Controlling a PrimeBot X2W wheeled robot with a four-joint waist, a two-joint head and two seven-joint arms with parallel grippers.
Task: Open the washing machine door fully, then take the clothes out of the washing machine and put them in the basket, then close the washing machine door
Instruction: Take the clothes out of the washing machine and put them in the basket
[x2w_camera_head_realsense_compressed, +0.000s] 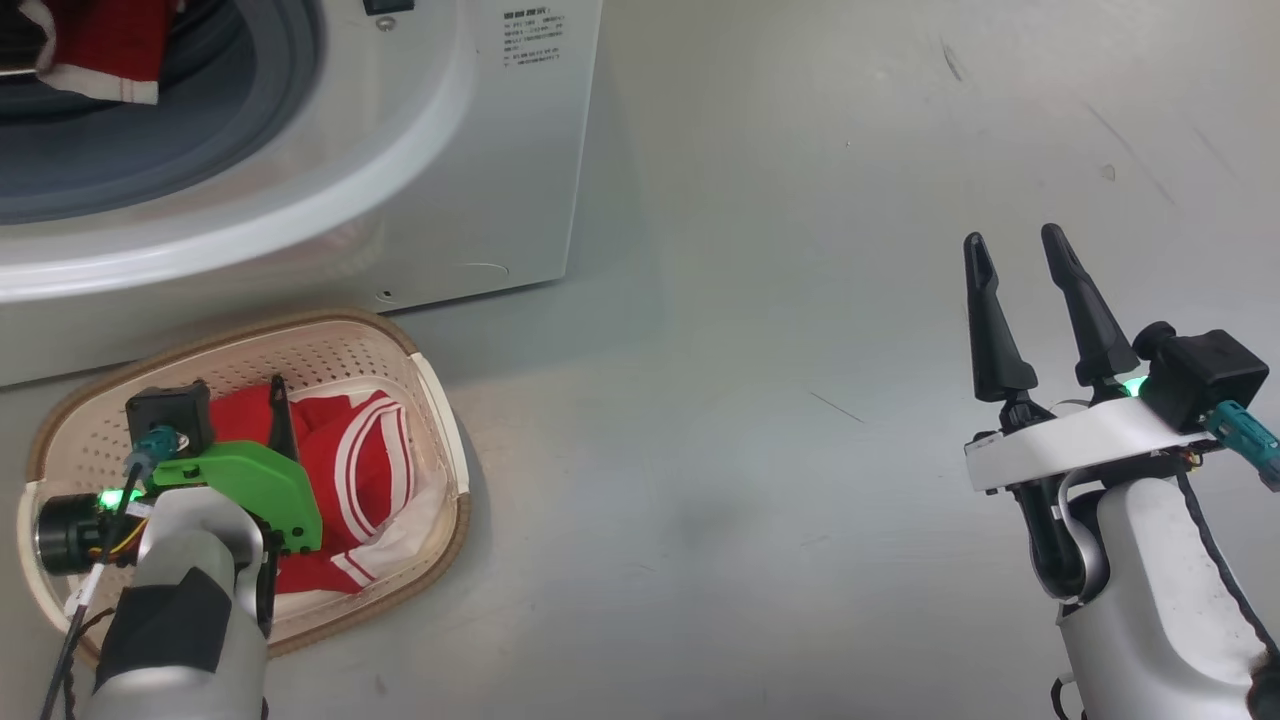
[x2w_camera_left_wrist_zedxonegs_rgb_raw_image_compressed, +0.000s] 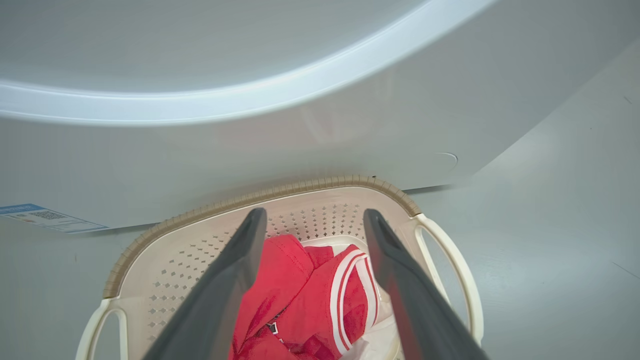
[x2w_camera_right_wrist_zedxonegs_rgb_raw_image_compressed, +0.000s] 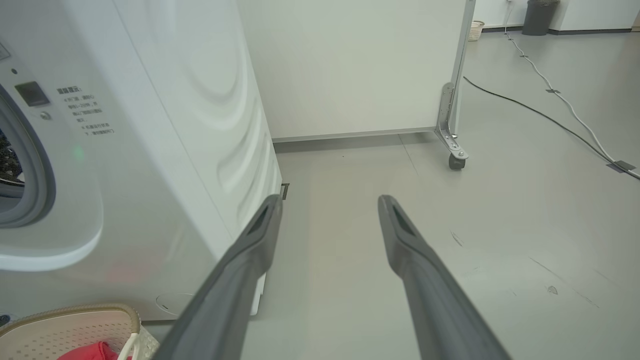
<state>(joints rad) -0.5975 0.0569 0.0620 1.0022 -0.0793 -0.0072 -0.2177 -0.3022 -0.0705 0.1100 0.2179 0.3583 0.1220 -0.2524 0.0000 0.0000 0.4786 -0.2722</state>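
While we look down from the head, the washing machine (x2w_camera_head_realsense_compressed: 480, 180) stands at the upper left, its white front towards us and its grey rubber-rimmed port (x2w_camera_head_realsense_compressed: 230, 130) uncovered. At the top left edge of that port we see a red garment (x2w_camera_head_realsense_compressed: 100, 50) with a white band.

Below the machine, just beside its base on the floor (x2w_camera_head_realsense_compressed: 750, 420), sits the basket (x2w_camera_head_realsense_compressed: 300, 328), cream with a brown rim. Inside it lie the clothes (x2w_camera_head_realsense_compressed: 365, 460), red with white stripes, heaped towards the basket's right-hand half, with some white material beside them.

Our left pincer (x2w_camera_left_wrist_zedxonegs_rgb_raw_image_compressed: 315, 220) hangs over the basket, pointing down into it with its fingers (x2w_camera_left_wrist_zedxonegs_rgb_raw_image_compressed: 225, 285) spread. In the left wrist view the red cloth lies between and beneath them. We cannot tell whether the tips touch it, but nothing is pinched. That view also shows a small blue label (x2w_camera_left_wrist_zedxonegs_rgb_raw_image_compressed: 45, 216) on the machine's front at the left and the basket's side handle (x2w_camera_left_wrist_zedxonegs_rgb_raw_image_compressed: 465, 280) at the right.

Moving right, the floor is grey and scuffed. Our right pincer (x2w_camera_head_realsense_compressed: 1015, 240) is well apart from the basket and the machine, over the floor at the lower right, its two dark fingers spread and holding nothing. Its wrist view looks along the machine's side to a white partition (x2w_camera_right_wrist_zedxonegs_rgb_raw_image_compressed: 350, 65) on a caster (x2w_camera_right_wrist_zedxonegs_rgb_raw_image_compressed: 455, 161), with cables (x2w_camera_right_wrist_zedxonegs_rgb_raw_image_compressed: 550, 117) running across the floor further right.
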